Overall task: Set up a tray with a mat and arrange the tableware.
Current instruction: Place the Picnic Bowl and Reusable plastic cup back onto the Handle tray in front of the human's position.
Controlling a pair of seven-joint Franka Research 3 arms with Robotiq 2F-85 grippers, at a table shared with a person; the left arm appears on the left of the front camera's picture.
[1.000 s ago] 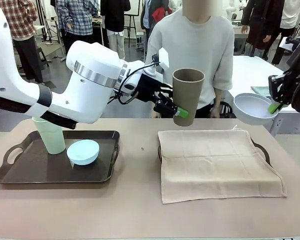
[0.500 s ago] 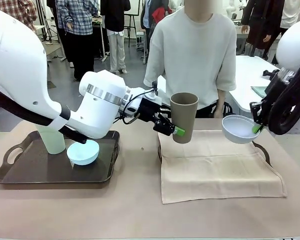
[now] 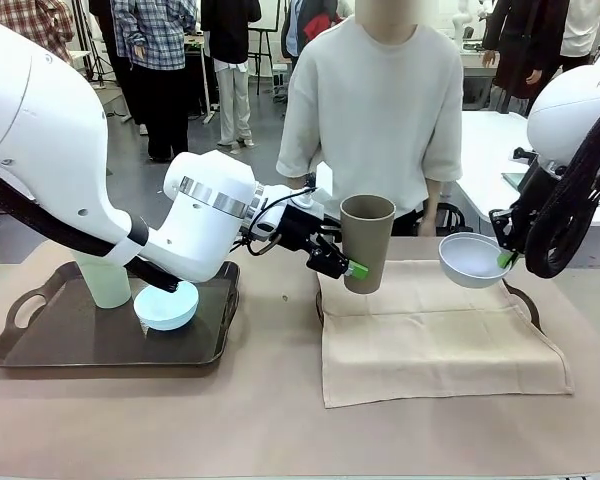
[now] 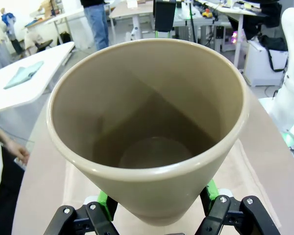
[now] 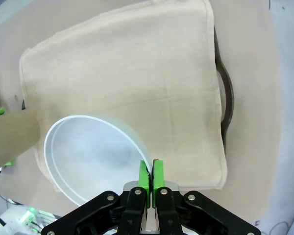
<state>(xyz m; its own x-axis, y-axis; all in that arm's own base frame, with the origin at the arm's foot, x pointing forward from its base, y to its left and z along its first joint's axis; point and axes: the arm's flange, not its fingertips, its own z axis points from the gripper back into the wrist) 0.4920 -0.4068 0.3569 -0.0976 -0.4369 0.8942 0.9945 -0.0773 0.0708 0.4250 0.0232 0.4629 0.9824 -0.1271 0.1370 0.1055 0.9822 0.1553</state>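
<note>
My left gripper (image 3: 352,268) is shut on the matte brown tumbler (image 3: 367,242), holding it upright above the left edge of the beige mat (image 3: 430,330); the left wrist view looks into the brown tumbler (image 4: 152,127) between green pads (image 4: 104,199). My right gripper (image 3: 504,259) is shut on the rim of the bluish-white bowl (image 3: 472,260), held over the mat's far right part. From the right wrist, the bowl (image 5: 88,156) hangs over the mat (image 5: 137,83). The pale green tumbler (image 3: 102,280) and light blue bowl (image 3: 167,305) stand on the left tray (image 3: 40,345).
The mat covers a dark tray whose handle (image 3: 525,300) shows at the right. A person (image 3: 380,100) in a white top stands at the table's far side. Bare tabletop (image 3: 280,420) lies in front of both trays.
Both arms have come down and inward: the brown tumbler sank toward the mat's left edge, and the bluish-white bowl moved left and down over the mat.
</note>
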